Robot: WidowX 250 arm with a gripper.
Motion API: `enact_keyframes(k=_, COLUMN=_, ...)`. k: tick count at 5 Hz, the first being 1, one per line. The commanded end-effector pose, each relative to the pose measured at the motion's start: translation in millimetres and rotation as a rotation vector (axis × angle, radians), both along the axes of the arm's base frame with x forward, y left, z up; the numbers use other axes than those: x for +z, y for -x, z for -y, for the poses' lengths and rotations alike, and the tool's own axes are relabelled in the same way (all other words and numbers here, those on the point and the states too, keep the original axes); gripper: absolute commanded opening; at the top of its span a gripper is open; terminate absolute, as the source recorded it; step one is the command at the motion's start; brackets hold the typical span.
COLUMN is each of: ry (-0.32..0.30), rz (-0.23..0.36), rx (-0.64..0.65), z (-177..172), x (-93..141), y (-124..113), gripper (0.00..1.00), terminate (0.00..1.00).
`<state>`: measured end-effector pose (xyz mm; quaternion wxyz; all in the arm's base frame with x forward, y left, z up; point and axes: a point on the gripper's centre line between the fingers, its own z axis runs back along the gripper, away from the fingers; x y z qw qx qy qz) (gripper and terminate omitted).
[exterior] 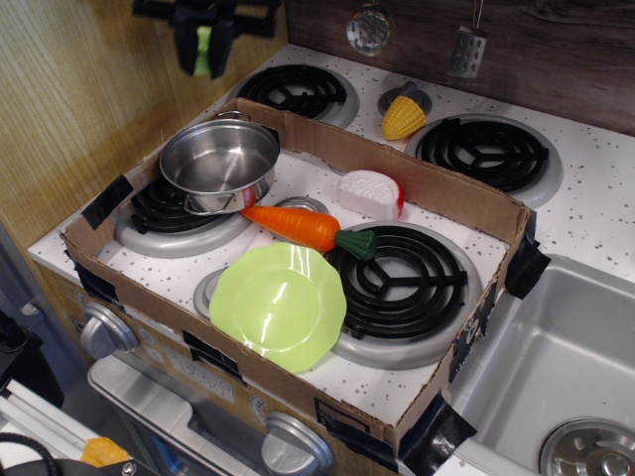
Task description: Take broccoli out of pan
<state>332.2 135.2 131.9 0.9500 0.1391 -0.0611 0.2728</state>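
Hanging high at the upper left edge of the view, the black robot gripper [205, 45] pinched the small light-green plastic broccoli [203, 52] between its dark fingers [187, 48], well above the toy stove. Directly below and clear of it, the small round shiny stainless-steel pan [219, 165] sat on the front-left coil burner [159, 211], its interior showing only bare metal. An orange plastic carrot with a dark-green top [306, 228] lay just beside the pan, its pointed end touching or nearly touching the pan's wall. A scalloped lime-green plate [279, 304] rested near the front of the white speckled worktop [387, 382], overlapping the edge of a black coil burner [402, 278]. A white and red rounded toy piece [369, 193] lay beyond the carrot, near the rear wall of the brown cardboard frame [466, 203] that enclosed these items. Outside the frame, a yellow toy corn cob [403, 117] sat between the two rear burners, and a grey sink basin [556, 377] occupied the lower right.
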Motion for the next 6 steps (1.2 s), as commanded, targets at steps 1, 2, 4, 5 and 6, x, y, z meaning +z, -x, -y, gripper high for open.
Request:
enact_keyframes(k=1, ry=0.1, rz=0.052, rx=0.116, z=85, x=41, y=11, gripper=0.0, terminate=0.0)
enact_keyframes(k=2, ry=0.14, rz=0.072, rx=0.129, z=125, x=25, y=18, gripper=0.0, terminate=0.0)
enact_keyframes(k=4, ry=0.236, rz=0.103, rx=0.147, z=171, x=-10, y=25, gripper=0.0, terminate=0.0)
enact_keyframes(k=5, ry=0.3, rz=0.125, rx=0.158, z=183, x=-30, y=25, gripper=0.0, terminate=0.0)
enact_keyframes(k=6, ry=0.361, rz=0.134, rx=0.154, z=191, x=-50, y=26, gripper=0.0, terminate=0.0)
